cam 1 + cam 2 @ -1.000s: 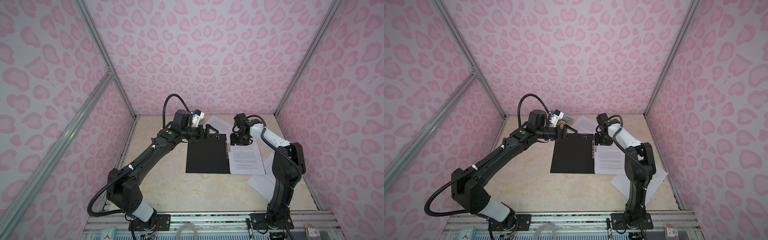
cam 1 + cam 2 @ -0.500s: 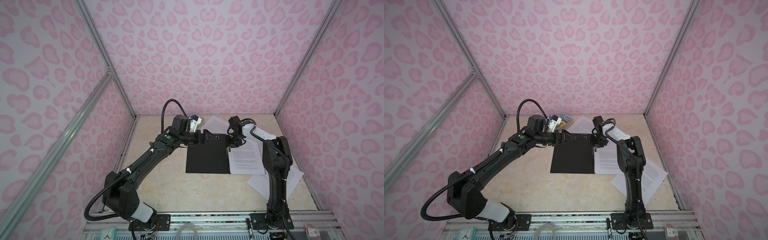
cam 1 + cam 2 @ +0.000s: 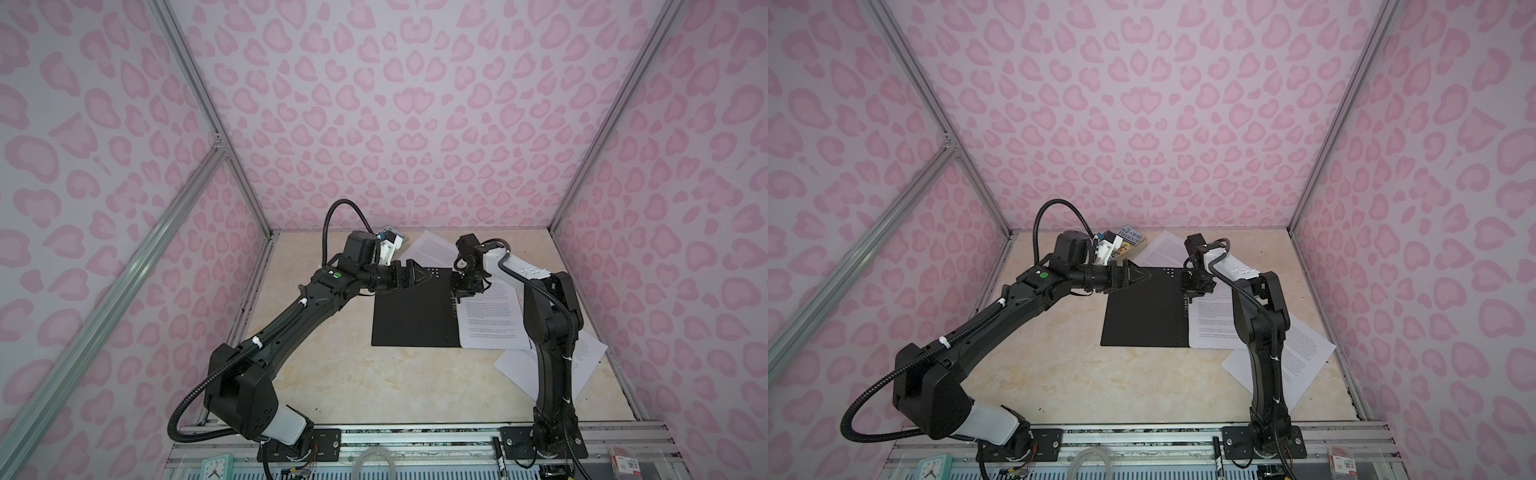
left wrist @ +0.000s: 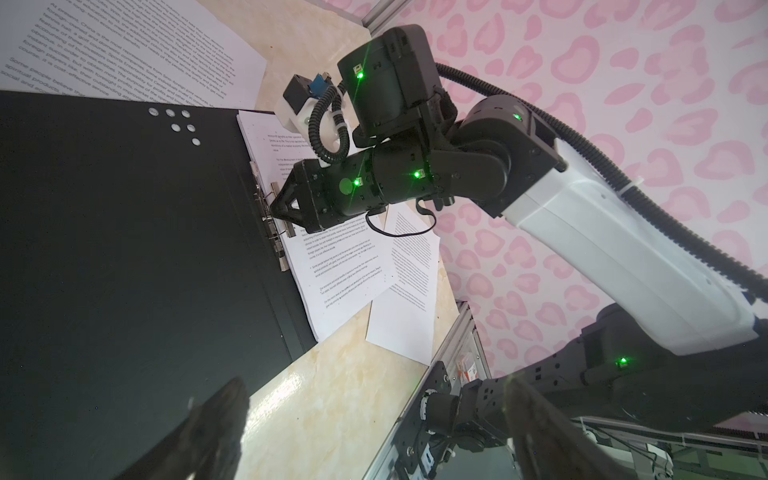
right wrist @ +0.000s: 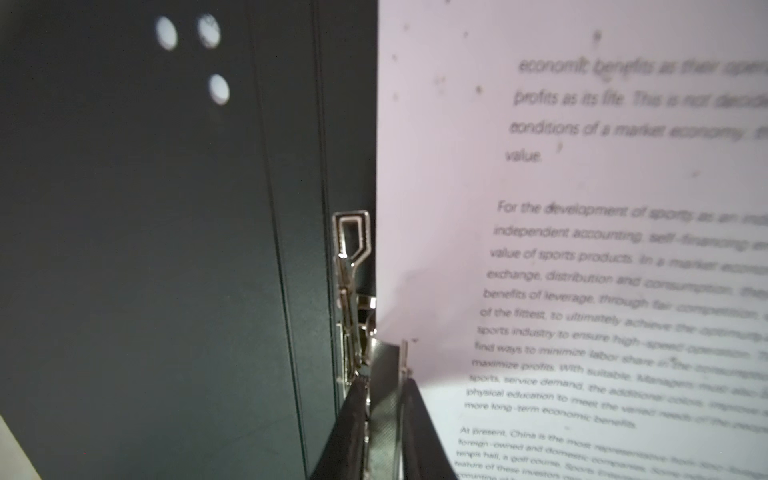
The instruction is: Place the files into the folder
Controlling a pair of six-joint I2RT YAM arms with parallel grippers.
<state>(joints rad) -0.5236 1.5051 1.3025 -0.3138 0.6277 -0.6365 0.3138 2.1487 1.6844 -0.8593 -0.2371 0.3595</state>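
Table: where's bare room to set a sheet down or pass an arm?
Free: the table between the folder's near edge and the front rail, and the strip left of the folder. Crowded: the far edge, with book, left gripper and right gripper on the clip; sheets cover the right side.

right gripper (image 5: 386, 390) comes down from just beside spine clip (image 5: 348, 257), tips now right on clip lever. jaws pinch in from roughly half-wide to thin slit, looks like metal tab caught between. right arm (image 3: 548, 316) elbow swings in nearer clip, stands more upright than second ago.
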